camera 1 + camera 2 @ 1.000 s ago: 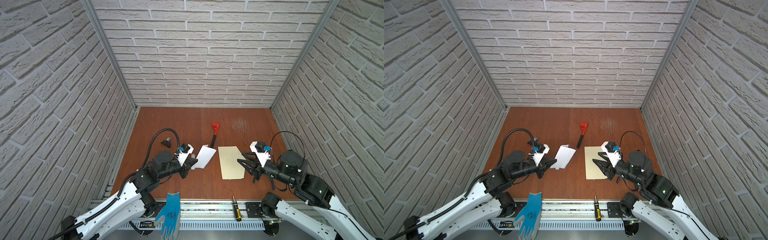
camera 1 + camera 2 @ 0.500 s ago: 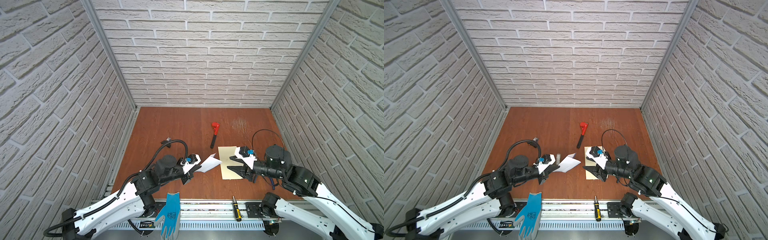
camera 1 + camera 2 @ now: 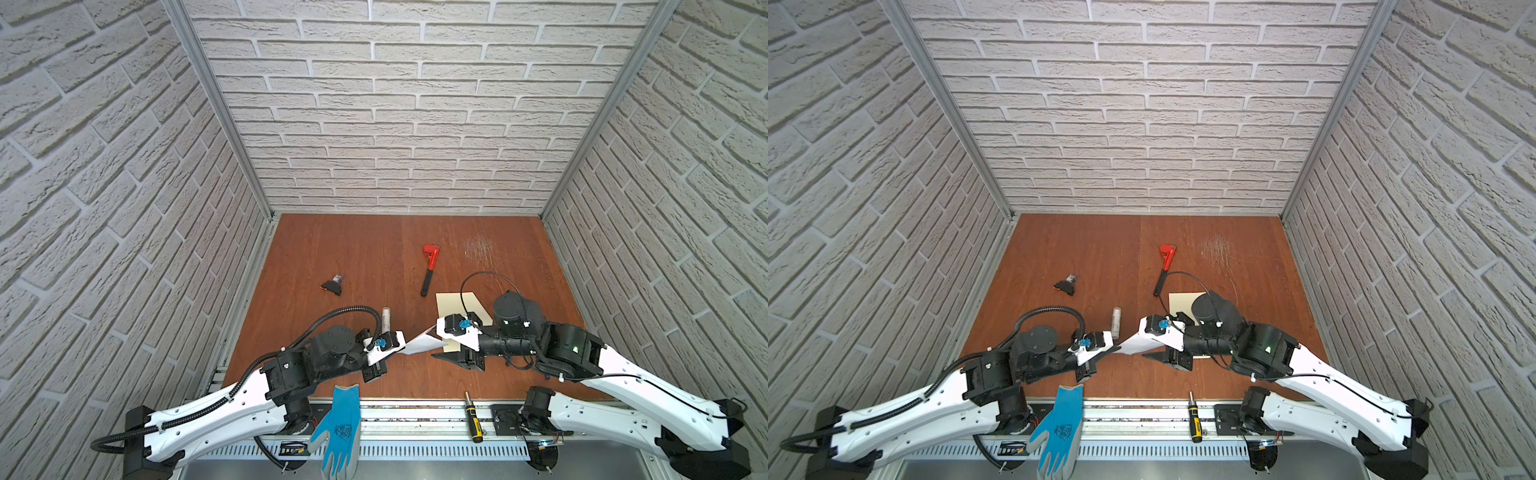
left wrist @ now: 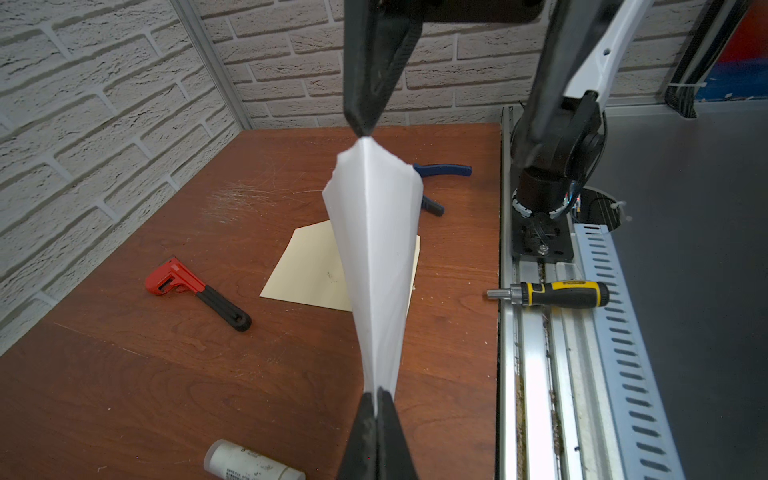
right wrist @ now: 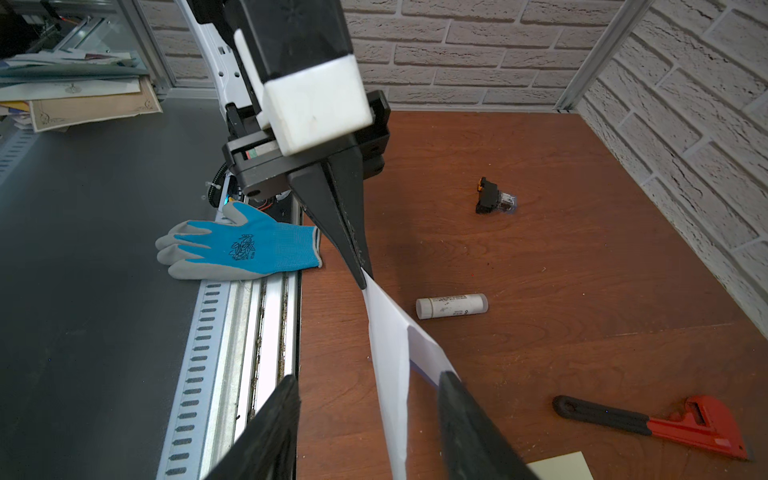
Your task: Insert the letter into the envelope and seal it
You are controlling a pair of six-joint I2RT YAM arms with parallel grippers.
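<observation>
The letter (image 4: 374, 257) is up in the air over the near middle of the table, creased lengthwise and pinched by one corner in my left gripper (image 4: 377, 395), which is clamped tight. My right gripper (image 5: 368, 378) has its jaws spread either side of the other end, holding nothing. My worry: hanging off one corner it could twist, so the right jaws crumple it or miss, nowhere near lined up with the envelope (image 3: 451, 307) lying flat to the right, farther back.

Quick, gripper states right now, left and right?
Left gripper: closed, holding the letter.
Right gripper: open, jaws either side of the letter.
</observation>
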